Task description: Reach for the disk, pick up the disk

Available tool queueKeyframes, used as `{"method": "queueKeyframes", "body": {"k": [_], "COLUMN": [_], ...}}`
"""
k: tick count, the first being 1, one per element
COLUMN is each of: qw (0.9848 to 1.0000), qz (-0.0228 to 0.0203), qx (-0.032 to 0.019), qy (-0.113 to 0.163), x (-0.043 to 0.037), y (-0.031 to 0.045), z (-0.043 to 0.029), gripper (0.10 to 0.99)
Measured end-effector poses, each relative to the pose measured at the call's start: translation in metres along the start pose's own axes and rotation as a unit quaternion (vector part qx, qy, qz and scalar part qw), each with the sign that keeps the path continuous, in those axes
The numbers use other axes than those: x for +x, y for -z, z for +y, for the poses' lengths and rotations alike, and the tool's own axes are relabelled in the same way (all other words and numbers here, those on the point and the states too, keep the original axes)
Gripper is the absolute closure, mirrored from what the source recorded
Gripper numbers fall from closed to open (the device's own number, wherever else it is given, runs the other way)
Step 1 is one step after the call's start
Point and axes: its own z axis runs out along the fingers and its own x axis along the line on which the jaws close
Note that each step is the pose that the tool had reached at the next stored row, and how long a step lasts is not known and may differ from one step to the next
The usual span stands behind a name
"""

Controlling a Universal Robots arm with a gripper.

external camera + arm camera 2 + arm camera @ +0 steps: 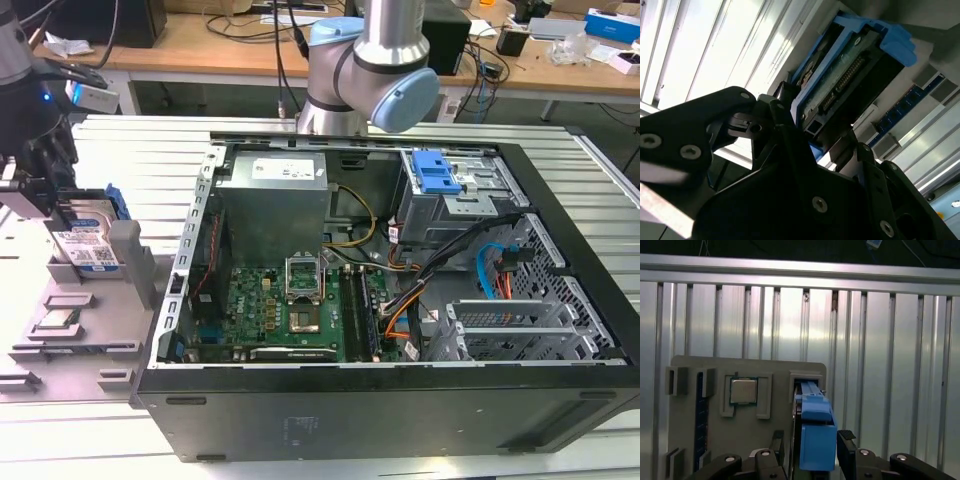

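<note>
My fingers [846,442] are drawn in narrow, one on each broad side of the disk [816,440]. In the second wrist view both pads look pressed against it, so I read the gripper [812,446] as clamped on the disk. The disk stands on edge with its bright blue bracket toward the wrist, seated in a slot of the grey fixture plate [755,435]; it has not left the slot. Just beside that slot, on the same plate, the small square processor chip [743,391] lies flat in its own recess. The plate rests on the slatted aluminium table [890,365].

In the exterior view all this sits at the exterior view's left, and the disk's white-and-blue label faces the camera. Close by, toward the exterior view's right, the open computer case [400,405] lies on its side. Its motherboard [280,310] shows, and the drive cage's blue latch [436,172] is at its far side. A grey-and-blue arm joint [372,70] rises beyond the case, in front of a wooden bench [200,45] strewn with cables.
</note>
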Motion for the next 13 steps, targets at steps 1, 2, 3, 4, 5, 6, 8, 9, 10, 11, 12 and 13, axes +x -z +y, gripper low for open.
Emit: {"method": "queueKeyframes", "body": {"k": [1,2,3,4,5,6,8,9,10,11,12,13], "qw": [1.0000,1.0000,1.0000,1.0000,1.0000,1.0000,1.0000,1.0000,1.0000,1.0000,1.0000,1.0000], "qz": [-0.0001,0.0000,0.0000,0.0000,0.0000,0.0000,0.0001,0.0000,0.0000,0.0000,0.0000,0.0000], "qx": [0.0001,0.0001,0.0000,0.0000,0.0000,0.0000,0.0000,0.0000,0.0000,0.0000,0.0000,0.0000], "qy": [0.000,0.000,0.000,0.000,0.000,0.000,0.000,0.000,0.000,0.000,0.000,0.000], "x": [0.0000,0.0000,0.0000,0.0000,0.0000,0.0000,0.0001,0.0000,0.0000,0.0000,0.0000,0.0000], "y": [-0.0007,-0.0008,-0.0008,-0.0008,-0.0008,-0.0008,-0.0009,-0.0010,-0.0010,-0.0011,-0.0011,-0.0011], "z": [0.0006,0.0007,0.0007,0.0008,0.0008,0.0008,0.0008,0.0008,0.0008,0.0008,0.0008,0.0008], "gripper": [0.541,0.541,0.541,0.541,0.541,0.541,0.624,0.690,0.718,0.718,0.718,0.718]}}
